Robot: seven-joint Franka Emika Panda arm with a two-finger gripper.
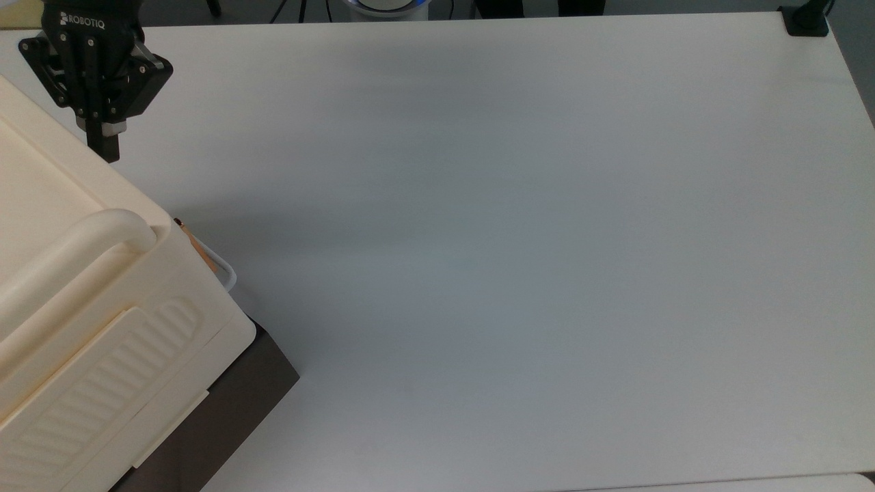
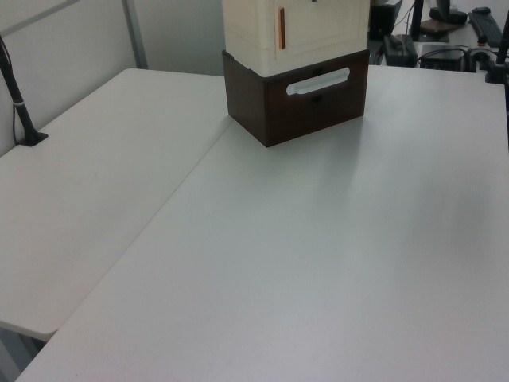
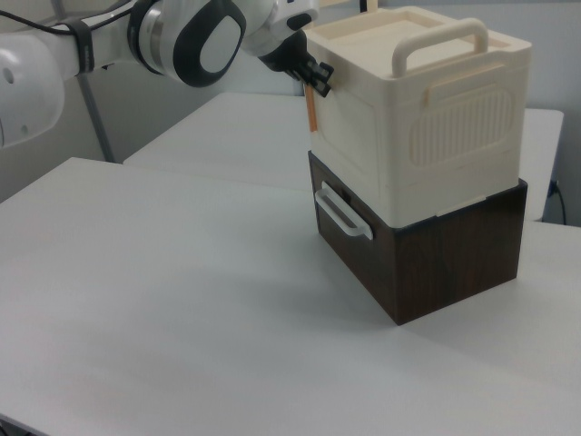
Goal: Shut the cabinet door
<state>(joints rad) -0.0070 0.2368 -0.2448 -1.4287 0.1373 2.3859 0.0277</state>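
Note:
The cream cabinet [image 1: 82,294] stands on a dark brown base [image 1: 225,403] at the top view's left. Its door [image 3: 345,136] is the front face with a thin orange strip [image 3: 311,113] along one edge, and it lies flush with the cabinet [image 3: 463,127] body. In the left view the door [image 2: 322,28] also sits flat against the front. My gripper [image 1: 104,147] is shut with nothing in it, its tip at the cabinet's front top corner. In the right view the gripper [image 3: 318,82] touches the door's upper edge just above the orange strip.
A white drawer handle [image 3: 340,213] sticks out of the brown base [image 2: 294,103] below the door. The white table [image 1: 513,239] stretches wide to the top view's right. A black clamp [image 1: 806,20] sits at its far right corner.

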